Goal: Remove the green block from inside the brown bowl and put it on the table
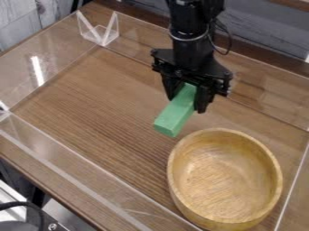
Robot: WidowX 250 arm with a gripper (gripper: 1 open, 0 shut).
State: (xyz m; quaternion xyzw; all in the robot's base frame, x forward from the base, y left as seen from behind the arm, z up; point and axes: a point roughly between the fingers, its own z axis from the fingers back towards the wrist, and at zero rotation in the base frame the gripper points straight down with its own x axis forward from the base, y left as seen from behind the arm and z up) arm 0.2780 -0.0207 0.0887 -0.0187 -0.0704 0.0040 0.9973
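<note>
Gripper clamped on green block, blk hanging below fingertips, long axis running down twd camera, slight left lean in view. Brown bowl just beside, nearer camera; blk outside rim. Next move prob. straight down to wood-grain tabletop, clear of rim.

The upper part of the robot arm is cut off by the far edge. The upper end of the green block is hidden by the gripper
</note>
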